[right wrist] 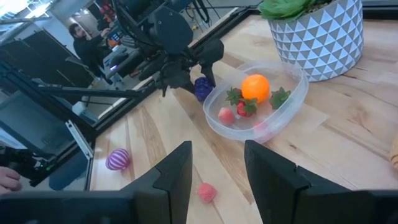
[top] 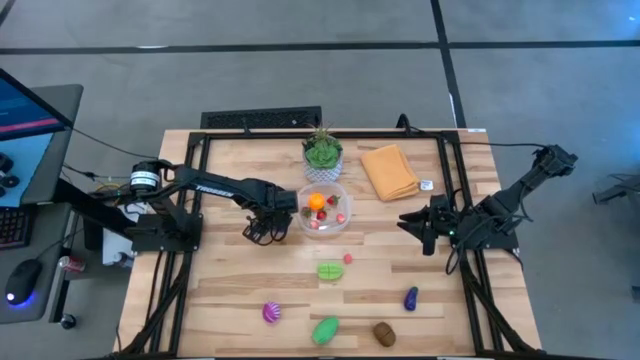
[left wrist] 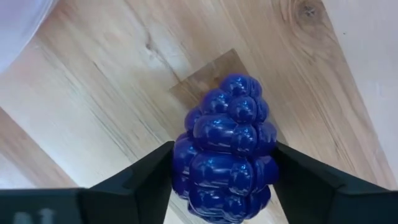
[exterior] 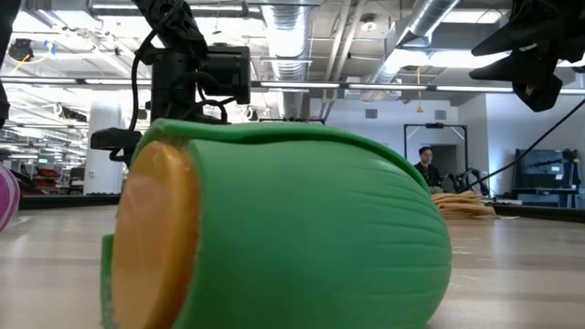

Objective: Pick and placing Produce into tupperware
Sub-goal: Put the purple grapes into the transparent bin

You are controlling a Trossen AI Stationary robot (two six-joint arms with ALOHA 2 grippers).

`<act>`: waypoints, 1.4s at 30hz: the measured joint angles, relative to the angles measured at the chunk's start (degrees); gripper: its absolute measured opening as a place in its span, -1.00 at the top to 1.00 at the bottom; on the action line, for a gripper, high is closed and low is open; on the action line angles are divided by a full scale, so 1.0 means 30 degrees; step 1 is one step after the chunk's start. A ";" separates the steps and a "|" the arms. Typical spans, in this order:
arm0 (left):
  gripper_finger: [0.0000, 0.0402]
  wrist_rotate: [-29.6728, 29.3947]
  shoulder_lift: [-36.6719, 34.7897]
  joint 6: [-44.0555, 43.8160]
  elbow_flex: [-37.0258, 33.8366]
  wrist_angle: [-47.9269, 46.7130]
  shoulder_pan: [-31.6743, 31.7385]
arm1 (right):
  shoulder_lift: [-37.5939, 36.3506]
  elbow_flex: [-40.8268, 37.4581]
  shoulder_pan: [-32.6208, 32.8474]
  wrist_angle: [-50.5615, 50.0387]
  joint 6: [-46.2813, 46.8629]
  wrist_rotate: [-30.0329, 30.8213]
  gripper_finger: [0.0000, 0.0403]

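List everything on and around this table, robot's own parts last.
tupperware: one, clear, table centre, holding orange and red pieces
grape bunch: one, dark blue, in the left hand
loose produce: six, green, pink, purple, brown, table's front half
potted plant: one, green in white pot, behind the tupperware
cloth: one, orange, rear right
people: at least two, room behind and beyond table's left side
left hand: dark, beside the tupperware, shut on the grape bunch
right hand: dark, open, table's right side

green toy (exterior: 283, 228) fills low view, hiding table, tupperware (left wrist: 15, 25) cut off at wrist view's corner
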 joint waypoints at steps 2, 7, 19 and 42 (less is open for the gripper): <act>-0.10 -0.0032 -0.0011 -0.0163 0.0000 -0.0017 0.0000 | 0.0000 0.0000 0.0000 0.0002 0.0019 0.0000 0.16; -0.07 -0.0039 -0.0020 -0.0688 0.0007 -0.0010 0.0000 | 0.0000 0.0000 0.0000 0.0000 0.0176 -0.0007 0.16; -0.09 -0.0024 -0.0022 -0.2152 0.0100 -0.0210 0.0000 | 0.0000 0.0000 0.0000 0.0002 0.0182 -0.0007 0.16; -0.09 0.0092 -0.0153 -0.3197 0.7495 -0.3818 0.0003 | 0.0000 0.0000 0.0000 -0.0153 -0.0004 0.0000 0.16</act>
